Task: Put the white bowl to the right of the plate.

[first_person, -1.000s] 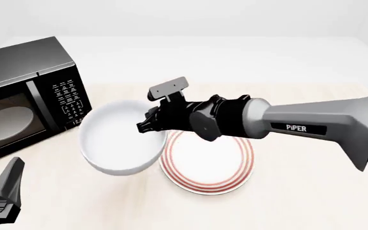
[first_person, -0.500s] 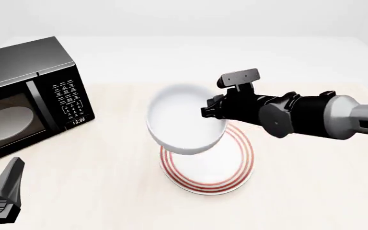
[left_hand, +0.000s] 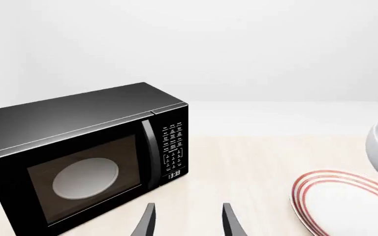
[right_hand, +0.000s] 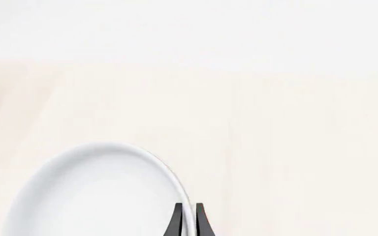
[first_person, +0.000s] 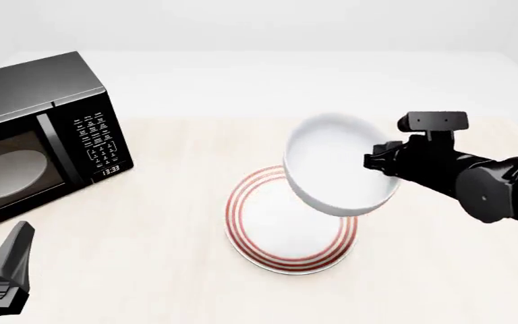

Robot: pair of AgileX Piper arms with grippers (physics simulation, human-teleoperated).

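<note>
**Bowl held above the plate's right edge**

The white bowl (first_person: 340, 165) is being gripped by its rim in the closed right gripper (first_person: 378, 160), tilted, raised over the plate (first_person: 268, 244). The left gripper (left_hand: 186, 222) is being held parted beside the microwave (first_person: 34, 128).

- Lighting bright, even and diffuse in all three views; no single lamp direction readable.
- Table (first_person: 151, 270) pale cream, fading into a near-white backdrop; the far edge is washed out, most of all in the right wrist view.
- Shadows very faint: only a soft grey tint under the white bowl (first_person: 340, 165) where it overlaps the plate (first_person: 277, 243).
- Microwave (first_person: 34, 135) top carries a broad soft sheen, brighter toward its front edge; door glass dim, semi-transparent.
- Bowl interior shaded smoothly, no hard highlights; rim nearly merges with the table in the right wrist view.
- Renders sharp throughout: no motion blur, no defocus, no visible edge distortion. Keypad text too small to read.
</note>
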